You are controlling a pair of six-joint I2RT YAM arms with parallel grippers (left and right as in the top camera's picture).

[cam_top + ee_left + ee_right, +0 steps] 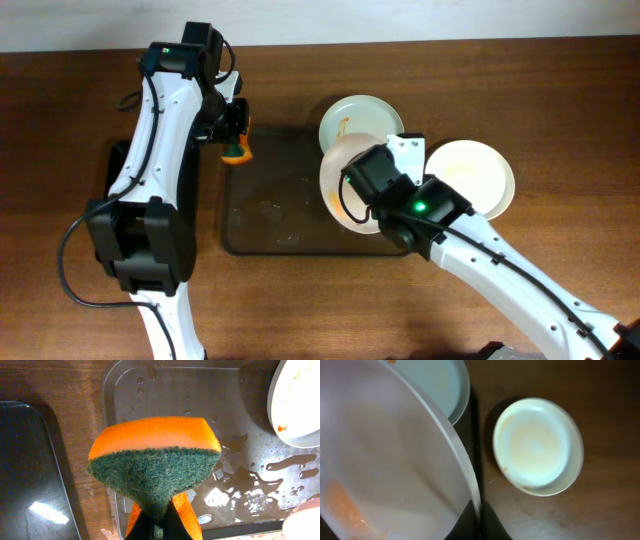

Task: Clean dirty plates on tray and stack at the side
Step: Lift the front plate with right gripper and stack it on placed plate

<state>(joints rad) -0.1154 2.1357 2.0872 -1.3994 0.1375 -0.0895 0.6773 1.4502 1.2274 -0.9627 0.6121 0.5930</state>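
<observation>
Wrist views only: sponge (155, 455) is pinched by left pincer (160, 522); smeared plate (385, 460) is gripped at its rim by right pincer (479, 522).

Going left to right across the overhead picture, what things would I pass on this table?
black tray → orange sponge in the left claw → sauce-streaked plate held by the right claw → pale plate

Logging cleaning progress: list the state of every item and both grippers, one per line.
left gripper: shut on sponge.
sponge: pinched, folded.
right gripper: shut on held plate.
held plate: gripped at rim, orange-streaked.
greenish plate: at tray's corner, sauce-marked.
table plate: off tray, nearly clean.
tray: wet.
</observation>
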